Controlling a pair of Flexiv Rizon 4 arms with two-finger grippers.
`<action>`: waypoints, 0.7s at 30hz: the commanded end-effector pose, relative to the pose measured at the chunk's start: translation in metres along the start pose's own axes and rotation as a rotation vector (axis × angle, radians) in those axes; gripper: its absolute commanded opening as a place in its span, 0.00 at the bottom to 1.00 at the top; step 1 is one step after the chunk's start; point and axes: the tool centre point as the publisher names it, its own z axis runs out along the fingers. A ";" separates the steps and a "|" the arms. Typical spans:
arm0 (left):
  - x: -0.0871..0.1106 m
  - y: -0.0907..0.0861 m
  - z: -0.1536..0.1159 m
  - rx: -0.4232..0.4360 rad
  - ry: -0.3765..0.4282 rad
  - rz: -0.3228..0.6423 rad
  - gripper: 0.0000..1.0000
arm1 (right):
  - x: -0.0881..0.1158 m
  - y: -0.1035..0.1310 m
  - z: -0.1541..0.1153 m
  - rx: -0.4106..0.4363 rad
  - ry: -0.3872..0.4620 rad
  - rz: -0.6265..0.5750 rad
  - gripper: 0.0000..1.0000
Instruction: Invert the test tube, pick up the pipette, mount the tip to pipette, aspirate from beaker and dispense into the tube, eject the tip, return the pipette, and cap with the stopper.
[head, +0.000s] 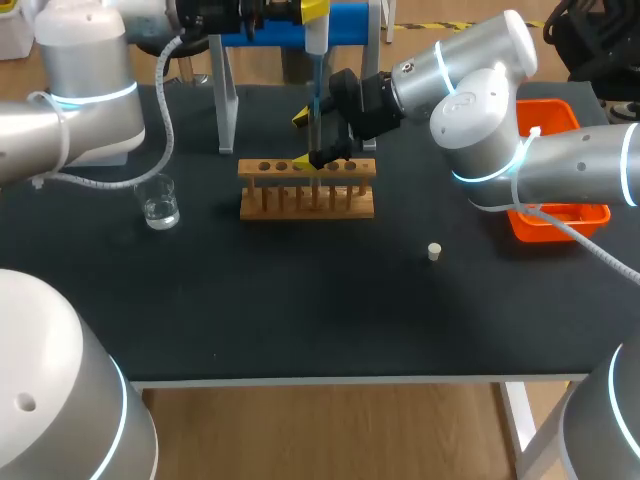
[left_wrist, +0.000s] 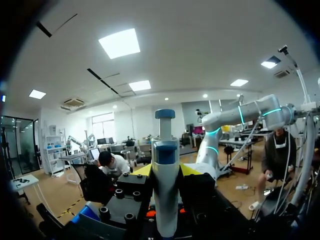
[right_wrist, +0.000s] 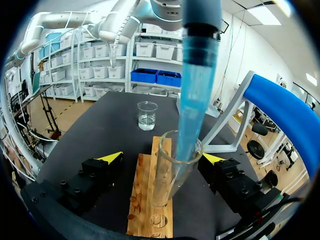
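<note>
The left gripper (left_wrist: 166, 170) is raised above the back of the table (head: 300, 300), its yellow tips pressed against both sides of the white pipette (left_wrist: 166, 200), which it holds upright with the blue plunger end on top; from the pipette a long blue tip (right_wrist: 192, 120) runs down and its lower end sits inside the mouth of the glass test tube (right_wrist: 172, 170); the tube stands upright, mouth up, in a hole of the wooden rack (head: 307, 190) near the middle of the table; the right gripper (right_wrist: 162, 158) is low at the rack, fingers spread wide on either side of the tube (one tip looks close to the rim, the other stands clearly apart from the glass); the beaker (head: 160, 203), with a little clear liquid in it, stands on the table beside the rack on the left arm's side; the small white stopper (head: 434, 251) lies alone on the table, nearer the front and toward the right arm; behind the rack is a white stand with a blue bar (head: 340, 25); an orange bin (head: 560, 215) sits at the table's right side, partly hidden by the right arm.
</note>
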 end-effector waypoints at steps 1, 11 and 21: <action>-0.001 0.001 -0.001 -0.001 0.007 -0.001 0.00 | -0.001 0.000 -0.001 0.002 0.005 0.001 1.00; -0.001 0.002 -0.001 -0.007 0.004 -0.002 0.00 | -0.001 0.000 -0.001 0.002 0.005 0.001 1.00; 0.001 0.004 0.001 -0.004 0.010 -0.008 0.00 | -0.001 0.000 -0.001 0.002 0.005 0.001 1.00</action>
